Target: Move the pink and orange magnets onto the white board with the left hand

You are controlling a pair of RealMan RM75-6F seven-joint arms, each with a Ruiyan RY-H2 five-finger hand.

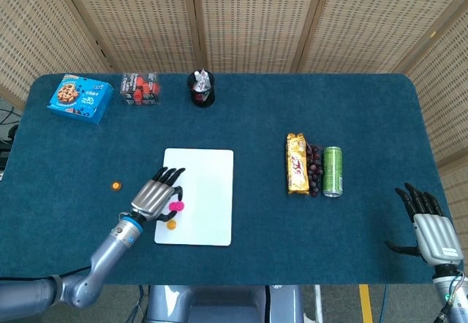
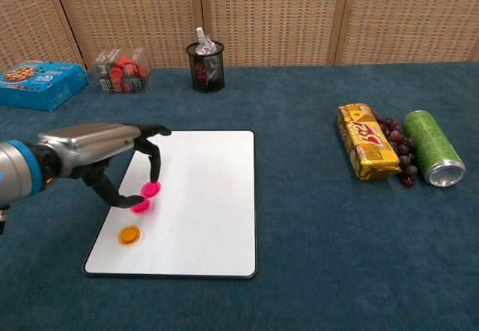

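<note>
Magnets number four: one orange magnet on the cloth left of the white board, one orange disc and one pink disc on it, and a pink magnet pinched by the left hand over the board's left edge, fingers pointing rightward. Right hand lies spread, far right of the board.

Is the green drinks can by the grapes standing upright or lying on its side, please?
On its side: the green drinks can lies along the table, its silver top facing the chest camera.

Blue table with white board, can
</note>
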